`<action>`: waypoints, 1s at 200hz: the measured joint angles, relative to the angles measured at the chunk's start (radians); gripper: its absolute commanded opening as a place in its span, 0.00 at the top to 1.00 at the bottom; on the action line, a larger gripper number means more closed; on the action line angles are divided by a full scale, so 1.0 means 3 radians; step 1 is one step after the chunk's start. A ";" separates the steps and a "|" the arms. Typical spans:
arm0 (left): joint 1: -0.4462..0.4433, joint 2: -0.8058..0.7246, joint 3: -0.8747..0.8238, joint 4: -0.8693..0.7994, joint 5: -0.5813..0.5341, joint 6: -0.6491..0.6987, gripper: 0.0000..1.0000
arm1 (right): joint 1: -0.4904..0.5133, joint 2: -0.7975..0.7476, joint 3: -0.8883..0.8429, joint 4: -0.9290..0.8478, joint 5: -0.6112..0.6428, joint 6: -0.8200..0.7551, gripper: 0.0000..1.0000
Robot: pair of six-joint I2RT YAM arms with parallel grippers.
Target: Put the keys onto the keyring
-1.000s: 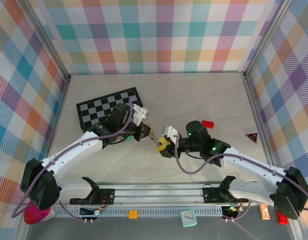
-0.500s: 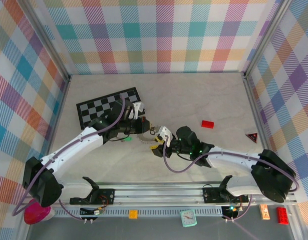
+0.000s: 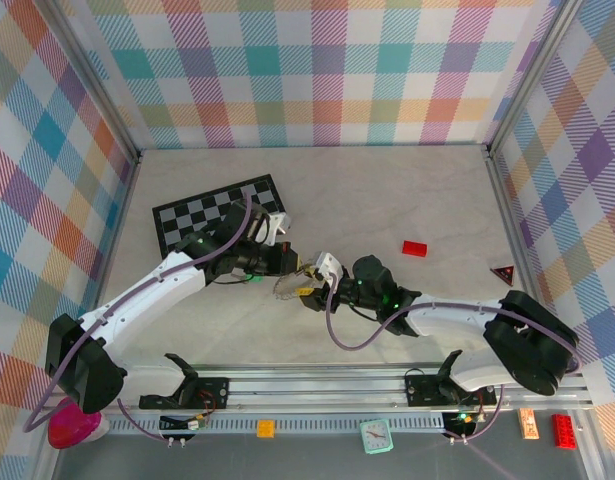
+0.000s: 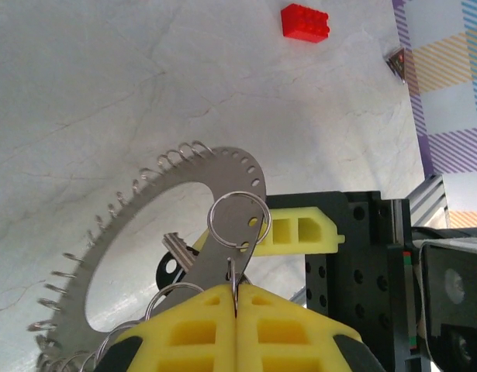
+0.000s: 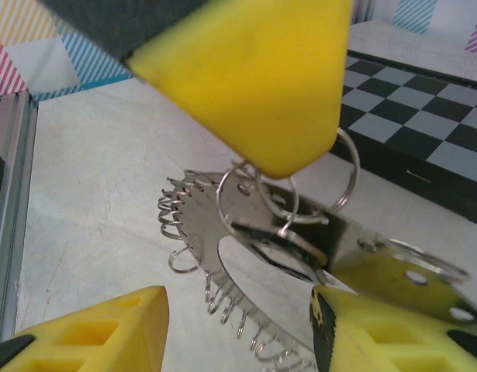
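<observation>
The keyring (image 4: 215, 167), a large flat silvery metal ring punched with holes and bristling with wire loops along its rim, lies between my two arms near the middle of the pale marbled surface (image 4: 106, 77). From the overhead camera I see it (image 3: 287, 285) just in front of the black-and-white chessboard (image 3: 187, 220).

My left end effector (image 4: 235, 293) is clamped on it: the yellow foam fingers (image 4: 199, 325) are pressed together with thin metal running into the seam between them. A small silvery split ring (image 4: 210, 219) is threaded through one hole just above that grip. A small metal key (image 4: 178, 249) with a dark head shows under the band beside it.

My right end effector (image 5: 238, 302) faces it from the other side, its yellow fingers (image 5: 91, 329) partly open to either side of the looped rim and touching nothing. I cannot tell whether the ring's far edge rests on the surface.

A red plastic brick (image 3: 415, 248) lies well apart, to the right.
</observation>
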 measured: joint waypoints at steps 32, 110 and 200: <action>0.0000 0.0022 0.0003 -0.0013 0.0020 0.0048 1.00 | 0.0000 0.0001 -0.0024 0.0060 0.0036 -0.0108 0.47; 0.0000 0.0050 0.0067 -0.0159 0.0019 0.0137 1.00 | 0.0000 -0.0146 -0.0037 -0.0348 0.0112 -0.0481 0.45; -0.0001 0.0103 0.0130 -0.0186 0.0022 0.0149 1.00 | 0.0000 -0.0125 -0.0027 -0.0179 -0.0224 -0.0403 0.56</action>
